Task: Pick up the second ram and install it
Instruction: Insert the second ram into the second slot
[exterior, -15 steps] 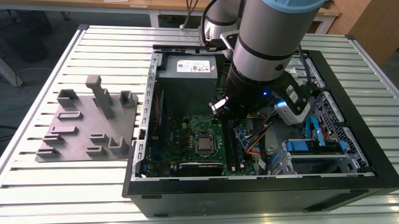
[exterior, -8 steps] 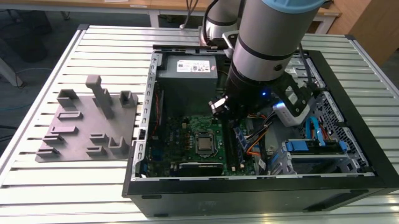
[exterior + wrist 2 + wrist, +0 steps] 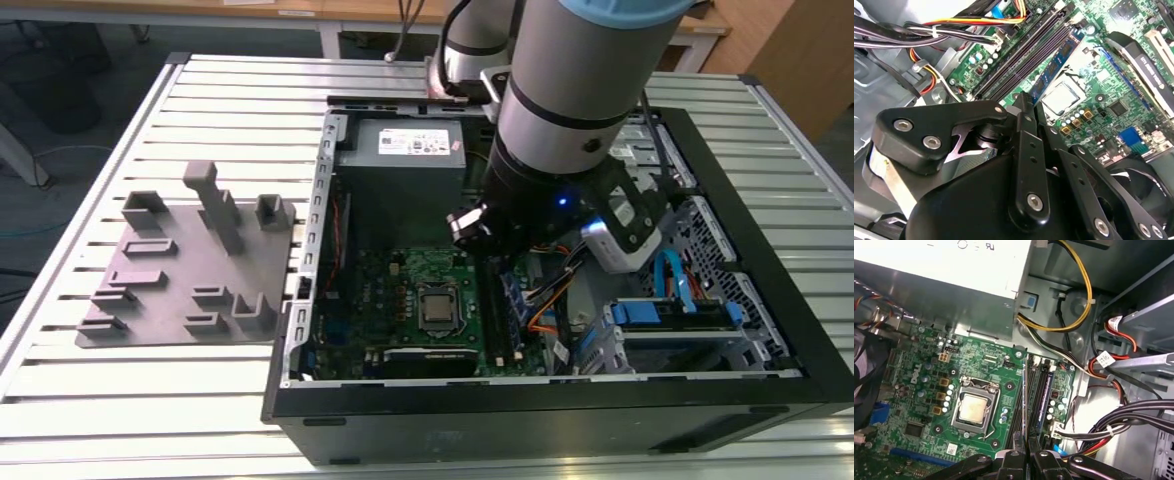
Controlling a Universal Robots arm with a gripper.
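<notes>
1. Dark blue-green second ram (image 3: 1026, 400), edge-on, pinched between the gripper's (image 3: 1027, 459) narrowly closed jaws.
2. Stands along the black memory sockets (image 3: 1044, 390), near the CPU socket (image 3: 974, 407); seated or not, cannot tell.

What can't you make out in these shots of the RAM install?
Exterior view: the arm covers part of the memory sockets.
First wrist view: the second ram, in the gripper, is edge-on; face hidden.
Second wrist view: the gripper's body covers the ram's near end.

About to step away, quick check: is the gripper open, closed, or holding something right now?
Gripper: shut on the second ram, which is seen edge-on in the first wrist view.
</notes>
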